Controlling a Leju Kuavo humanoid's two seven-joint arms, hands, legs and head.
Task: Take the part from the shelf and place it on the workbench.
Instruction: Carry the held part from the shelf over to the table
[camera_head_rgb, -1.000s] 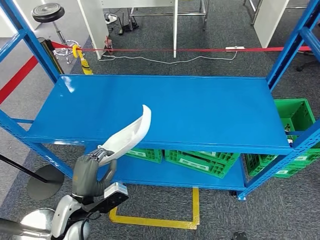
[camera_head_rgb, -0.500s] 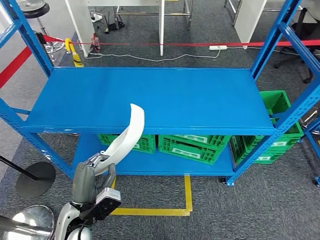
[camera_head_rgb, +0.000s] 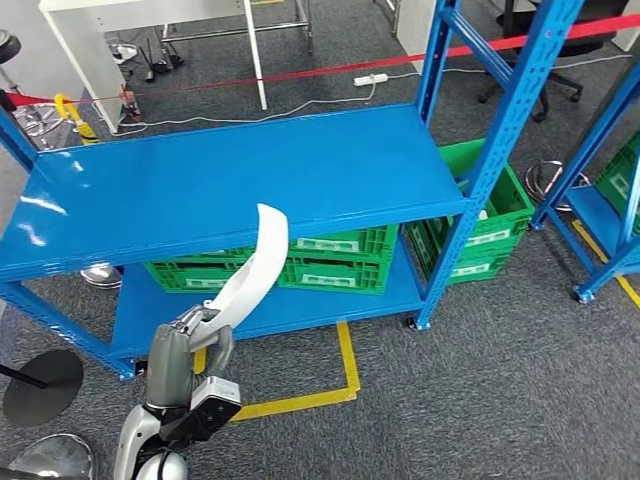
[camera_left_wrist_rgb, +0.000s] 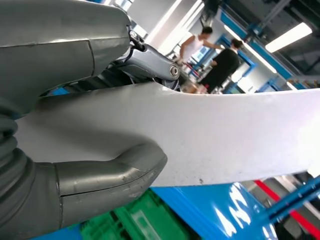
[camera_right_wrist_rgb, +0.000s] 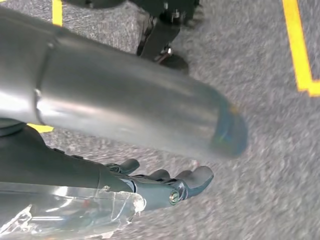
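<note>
A long curved white part (camera_head_rgb: 255, 266) rises from my left hand (camera_head_rgb: 178, 356), which grips its lower end in front of the blue shelf (camera_head_rgb: 226, 185). In the left wrist view the thumb (camera_left_wrist_rgb: 109, 175) and the fingers clamp the white part (camera_left_wrist_rgb: 211, 140) between them. My right hand (camera_right_wrist_rgb: 158, 185) hangs over the grey carpet with its fingers stretched out and nothing in them.
Green crates (camera_head_rgb: 336, 256) stand on the lower shelf board and another green crate (camera_head_rgb: 483, 215) beside the blue upright (camera_head_rgb: 490, 150). Yellow floor tape (camera_head_rgb: 332, 385) marks the carpet. A second blue rack (camera_head_rgb: 604, 210) stands at the right. Two people (camera_left_wrist_rgb: 215, 50) are far off.
The whole picture has swung: the camera turned to the right, so the shelf slid left and a second rack came into view. My left hand keeps its hold on the white part.
</note>
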